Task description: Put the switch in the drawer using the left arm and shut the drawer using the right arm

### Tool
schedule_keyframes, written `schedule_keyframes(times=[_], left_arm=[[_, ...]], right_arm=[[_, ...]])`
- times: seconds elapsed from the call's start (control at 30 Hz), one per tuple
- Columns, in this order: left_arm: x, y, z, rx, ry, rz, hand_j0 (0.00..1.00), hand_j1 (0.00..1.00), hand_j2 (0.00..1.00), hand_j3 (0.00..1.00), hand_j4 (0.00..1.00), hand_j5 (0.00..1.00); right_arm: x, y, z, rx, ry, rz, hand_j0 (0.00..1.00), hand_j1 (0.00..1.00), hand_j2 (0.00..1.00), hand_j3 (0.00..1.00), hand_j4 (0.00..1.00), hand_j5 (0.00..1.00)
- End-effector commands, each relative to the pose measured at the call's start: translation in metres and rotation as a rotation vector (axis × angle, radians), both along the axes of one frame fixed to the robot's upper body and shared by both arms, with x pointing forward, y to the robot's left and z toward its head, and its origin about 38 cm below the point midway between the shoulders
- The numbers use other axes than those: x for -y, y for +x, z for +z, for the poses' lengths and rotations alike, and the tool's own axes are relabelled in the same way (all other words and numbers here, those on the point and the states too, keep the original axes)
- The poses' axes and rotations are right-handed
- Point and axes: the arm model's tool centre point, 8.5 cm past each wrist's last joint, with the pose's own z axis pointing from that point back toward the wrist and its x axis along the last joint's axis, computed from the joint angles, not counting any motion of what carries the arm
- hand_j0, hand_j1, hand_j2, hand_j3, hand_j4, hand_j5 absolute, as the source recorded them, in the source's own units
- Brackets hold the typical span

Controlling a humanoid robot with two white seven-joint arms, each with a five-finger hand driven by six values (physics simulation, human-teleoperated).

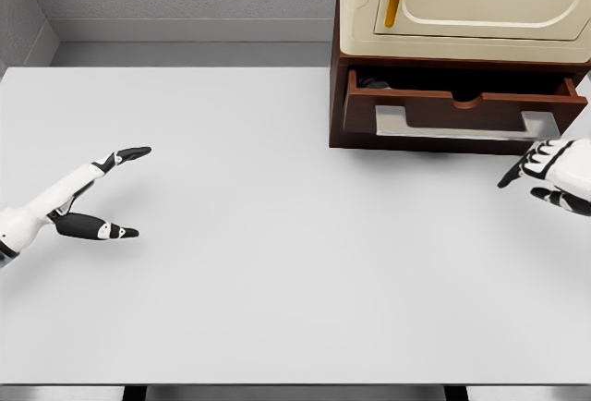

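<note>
1. We take the drawer [462,105] as landmark: it stands pulled out of the brown cabinet [338,96] at the table's [277,281] far right.
2. A dark shape [374,81] lies in the drawer's back left corner; we cannot tell whether it is the switch.
3. Left hand [88,200] hovers far left of the drawer near the table's left edge, fingers [129,153] spread, released, holding nothing.
4. Right hand [552,168] sits just below the drawer front's right end, at the picture's right edge, fingers loose, gripping nothing.
5. Between the hands we note broad bare table.
</note>
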Motion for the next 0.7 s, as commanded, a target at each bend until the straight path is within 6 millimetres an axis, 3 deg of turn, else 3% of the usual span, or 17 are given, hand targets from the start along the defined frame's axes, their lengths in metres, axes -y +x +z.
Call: schedule_keyframes(times=[0.0, 0.3, 0.67], left_arm=[[-0.001, 0.0, 0.001, 0.0, -0.007, 0.003, 1.0, 1.0, 1.0, 1.0, 1.0, 1.0], [-0.001, 0.0, 0.001, 0.0, -0.007, 0.003, 1.0, 1.0, 1.0, 1.0, 1.0, 1.0], [-0.001, 0.0, 0.001, 0.0, -0.007, 0.003, 1.0, 1.0, 1.0, 1.0, 1.0, 1.0]], right_arm=[[-0.007, -0.002, 0.001, -0.001, 0.007, 0.023, 0.6, 0.6, 0.6, 0.6, 0.6, 0.6], [-0.018, -0.002, -0.012, 0.019, 0.04, 0.024, 0.61, 0.61, 0.61, 0.61, 0.61, 0.61], [-0.015, 0.02, -0.021, 0.03, 0.065, -0.012, 0.62, 0.62, 0.62, 0.62, 0.62, 0.62]])
